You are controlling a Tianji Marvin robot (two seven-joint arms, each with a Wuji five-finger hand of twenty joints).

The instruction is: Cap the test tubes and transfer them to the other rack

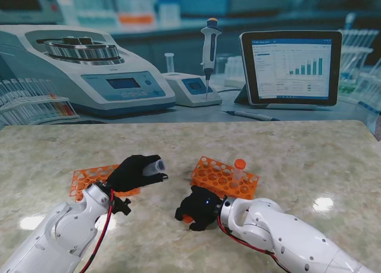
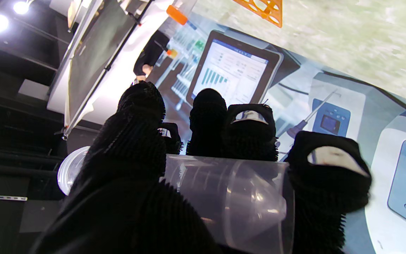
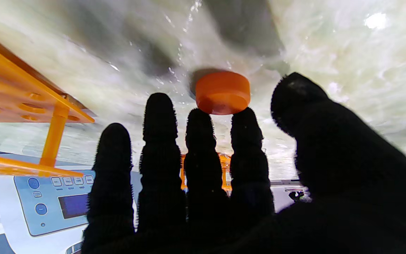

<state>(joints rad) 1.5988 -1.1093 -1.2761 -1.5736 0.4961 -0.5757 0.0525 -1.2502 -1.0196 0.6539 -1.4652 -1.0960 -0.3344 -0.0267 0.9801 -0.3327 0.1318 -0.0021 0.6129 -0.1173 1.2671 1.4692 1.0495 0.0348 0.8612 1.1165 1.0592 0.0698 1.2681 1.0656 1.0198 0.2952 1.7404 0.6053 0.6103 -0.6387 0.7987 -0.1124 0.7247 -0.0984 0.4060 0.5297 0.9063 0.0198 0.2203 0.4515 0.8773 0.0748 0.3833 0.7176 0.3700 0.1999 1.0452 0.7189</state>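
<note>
- The left hand (image 1: 136,172) has its black-gloved fingers (image 2: 247,135) wrapped around a clear plastic tube (image 2: 231,197), which lies sideways across the palm.
- The tube is see-through, has faint marks along its wall, and carries no cap; its open round mouth (image 2: 69,173) sticks out past the thumb side of the hand.
- From the stand's view the tube's end (image 1: 157,165) pokes out of the fist toward the right rack (image 1: 224,177), and the hand is raised off the table (image 1: 297,154).
- The right hand (image 1: 199,207) is low over the table, just nearer to me than the right rack, palm down.
- Its fingers (image 3: 159,116) are straight and slightly apart, holding nothing; the thumb (image 3: 296,95) stands off to one side.
- A loose orange cap (image 3: 222,92) lies flat on the table at the tips of these fingers; whether a fingertip touches it I cannot tell.
- The cap is a short, round, solid-orange disc with a smooth top.
- The right rack is an orange grid of round holes, and one tube with an orange cap (image 1: 240,164) stands upright in it.
- A second orange rack (image 1: 89,179) lies to the left of the right rack, partly hidden by the left hand.
</note>
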